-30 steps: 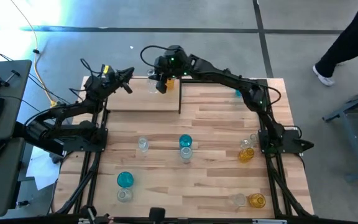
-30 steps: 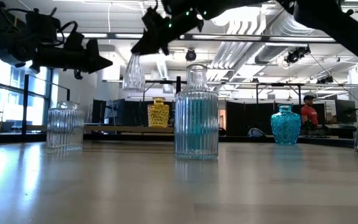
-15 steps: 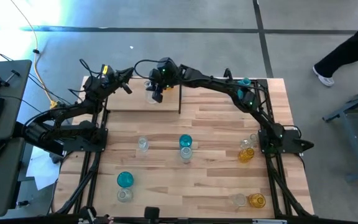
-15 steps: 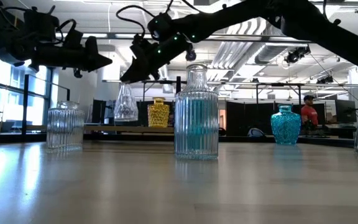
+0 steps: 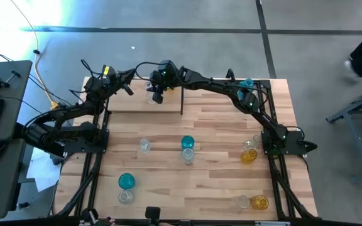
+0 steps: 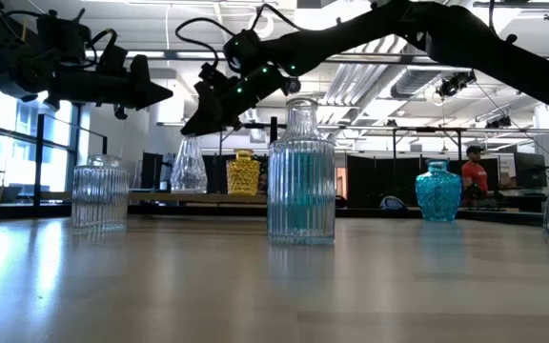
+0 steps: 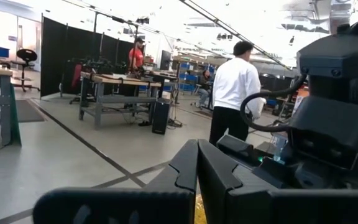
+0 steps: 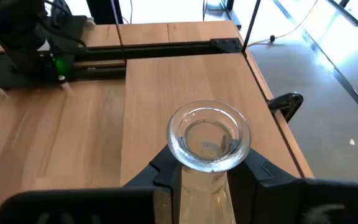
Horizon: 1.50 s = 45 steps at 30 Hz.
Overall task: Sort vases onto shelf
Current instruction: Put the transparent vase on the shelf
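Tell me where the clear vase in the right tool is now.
In the high view the clear vase sits at the far side of the table over the shelf, gripped at its neck by the right tool, beside the black post.

Three teal vases (image 5: 126, 181), three amber vases (image 5: 259, 202), six clear vases (image 5: 144, 145)

A light-wood tabletop (image 5: 212, 125) is carrying a raised shelf (image 5: 137, 103) at its far left. Vases are standing on the tabletop: a clear one (image 5: 144, 145) left of centre, a teal one (image 5: 188, 142) touching a clear one (image 5: 188, 155) at centre, a teal one (image 5: 126, 181) and a clear one (image 5: 126, 197) near left, an amber one (image 5: 249, 156) with a clear one at right, and an amber one (image 5: 260, 202) beside a clear one (image 5: 241, 201) near right.
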Each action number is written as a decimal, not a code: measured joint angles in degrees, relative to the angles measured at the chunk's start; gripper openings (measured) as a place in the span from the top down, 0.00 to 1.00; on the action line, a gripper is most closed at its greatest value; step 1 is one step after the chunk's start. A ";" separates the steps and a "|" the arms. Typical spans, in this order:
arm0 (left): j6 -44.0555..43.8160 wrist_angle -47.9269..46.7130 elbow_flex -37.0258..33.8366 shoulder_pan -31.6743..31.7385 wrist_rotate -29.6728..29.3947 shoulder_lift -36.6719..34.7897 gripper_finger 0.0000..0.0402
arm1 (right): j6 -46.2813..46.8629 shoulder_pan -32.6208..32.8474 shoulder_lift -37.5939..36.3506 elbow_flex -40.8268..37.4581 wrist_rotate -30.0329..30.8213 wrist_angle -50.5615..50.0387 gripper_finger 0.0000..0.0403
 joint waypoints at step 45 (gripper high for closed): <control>2.93 0.08 -0.57 -0.07 18.74 -2.90 1.00 | -5.86 4.59 -25.20 -20.99 9.84 -2.20 0.96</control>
